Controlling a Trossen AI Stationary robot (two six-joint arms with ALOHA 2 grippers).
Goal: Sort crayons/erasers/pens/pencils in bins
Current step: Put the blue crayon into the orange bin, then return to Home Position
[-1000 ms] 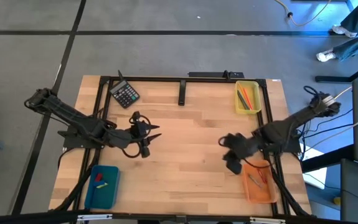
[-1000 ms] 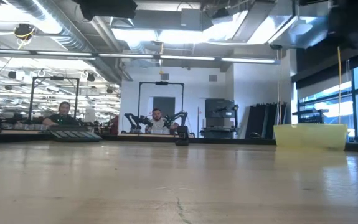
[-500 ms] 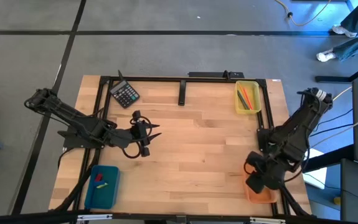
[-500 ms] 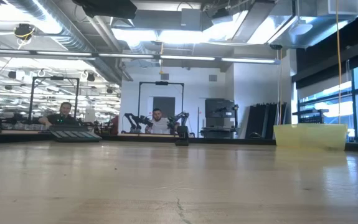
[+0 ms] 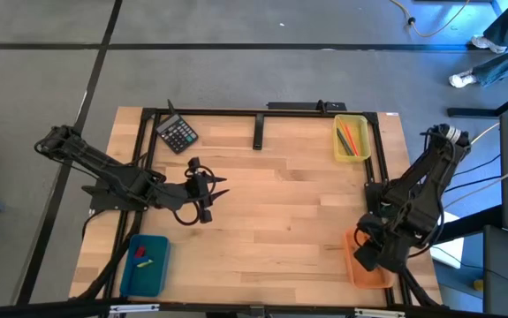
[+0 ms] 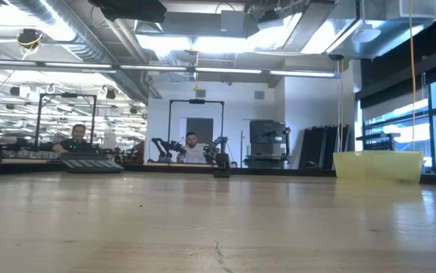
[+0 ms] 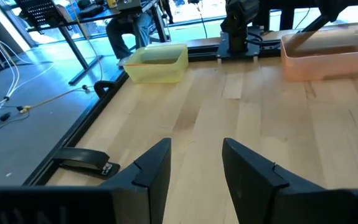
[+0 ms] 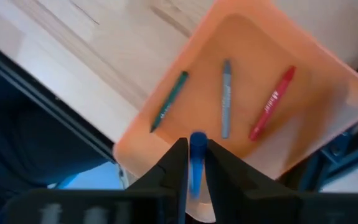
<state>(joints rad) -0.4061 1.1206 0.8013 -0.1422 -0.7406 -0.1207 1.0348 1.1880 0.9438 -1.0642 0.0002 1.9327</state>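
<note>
The right claw (image 8: pixel 192 163) hangs over the orange bin (image 5: pixel 356 273) at the desk's (image 5: pixel 271 203) near right corner, its 2 fingers (image 8: pixel 175 168) drawn close on a blue stick (image 8: pixel 197 163) that stands between them, pointing down into the bin. In the right wrist view 3 sticks lie on that bin's floor, apart from one another: a dark green one (image 8: pixel 169 101), a slim grey-blue one (image 8: pixel 226 99) and a red one (image 8: pixel 272 102). From above, the right arm covers most of this bin, so only its left edge and near end show.

At the near left corner sits the teal-blue bin (image 5: pixel 158 273), holding a small red piece (image 5: pixel 140 252) and a small yellow piece (image 5: pixel 146 263); they are too small to tell more.

The left claw (image 5: pixel 219 191) hovers over bare wood left of the desk's middle, well apart from every bin. Its fingers (image 7: pixel 155 167) stand parted with nothing between them.

Farther back, a black calculator (image 5: pixel 178 134) lies near the far left corner. The yellow bin (image 5: pixel 365 144) sits at the far right corner with orange, red and green crayons (image 5: pixel 350 138) lying lengthwise inside. In the low view this yellow bin shows at the right, and beyond the desk 2 people (image 6: pixel 192 149) sit at other stations in the room
</note>
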